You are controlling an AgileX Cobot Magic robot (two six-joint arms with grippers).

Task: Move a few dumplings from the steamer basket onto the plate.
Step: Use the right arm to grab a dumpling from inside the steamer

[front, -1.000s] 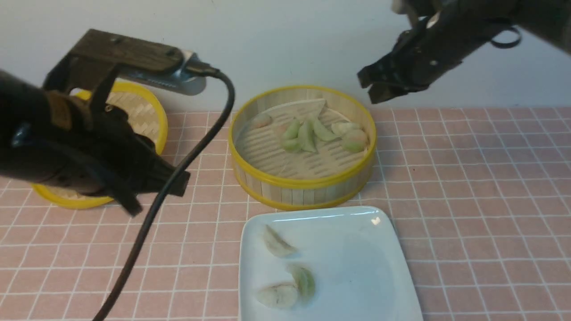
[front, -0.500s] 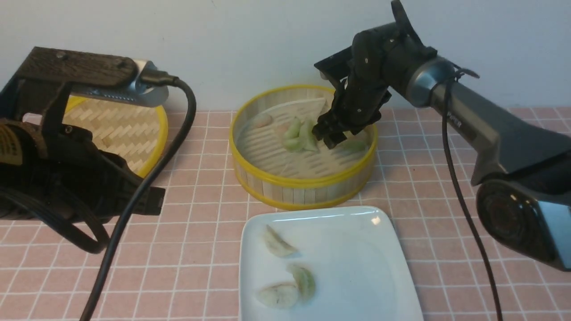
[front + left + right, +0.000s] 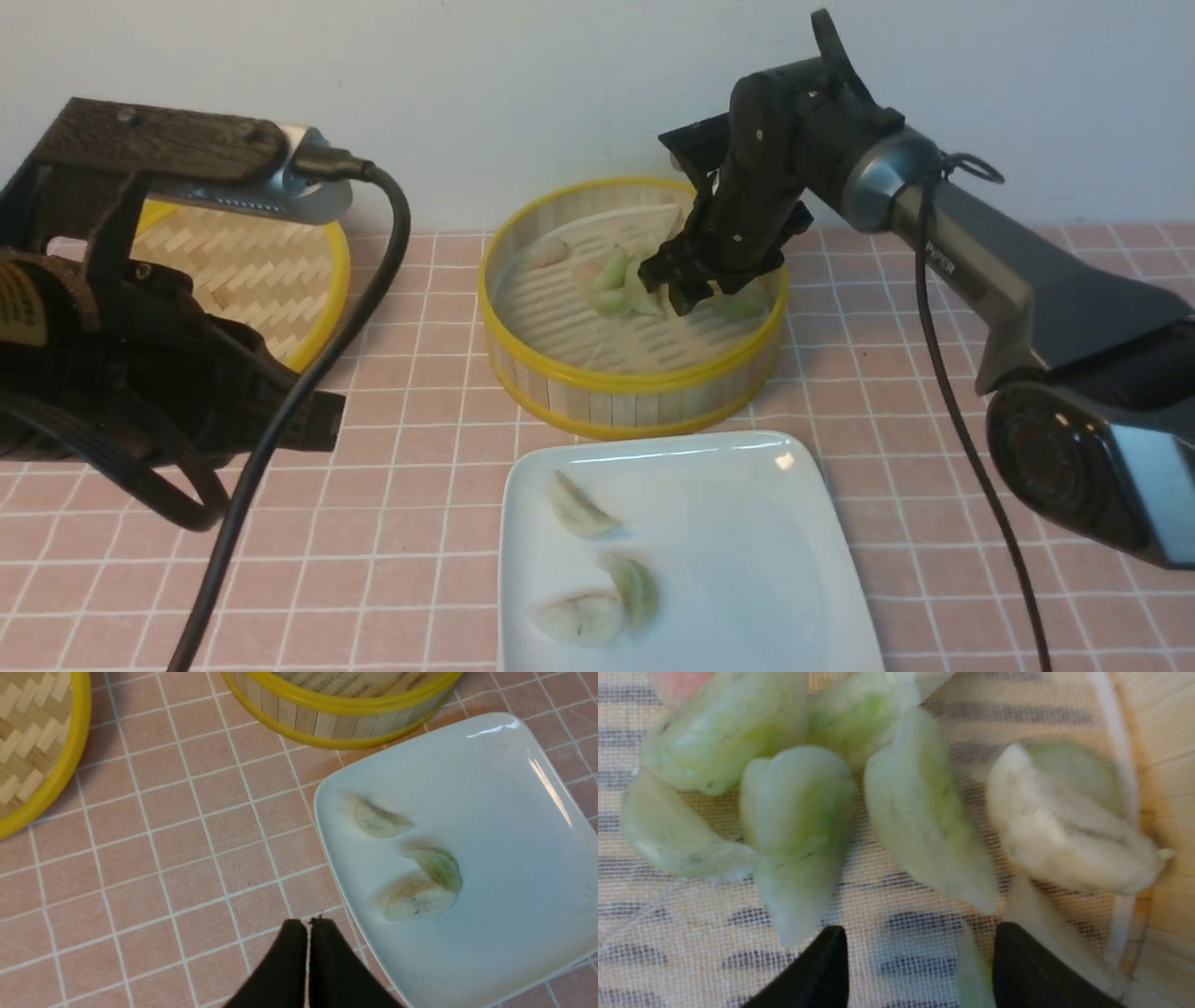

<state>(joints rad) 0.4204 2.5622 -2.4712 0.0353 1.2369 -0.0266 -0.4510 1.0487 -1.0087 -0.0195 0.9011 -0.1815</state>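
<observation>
Right gripper (image 3: 674, 287) is hanging jaws apart over the green dumplings (image 3: 613, 282) in the steamer basket (image 3: 635, 392), which is sitting at 12 o'clock from the plate (image 3: 747, 523). Left gripper (image 3: 307, 926) is idling pinched closed, empty.

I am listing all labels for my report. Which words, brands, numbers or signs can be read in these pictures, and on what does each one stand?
"PIPER": white letters on the grey link of the right arm, front view.
Yellow patch on the left arm: too blurred to read.
No writing shows on the plate, the steamer basket or the dumplings.
</observation>
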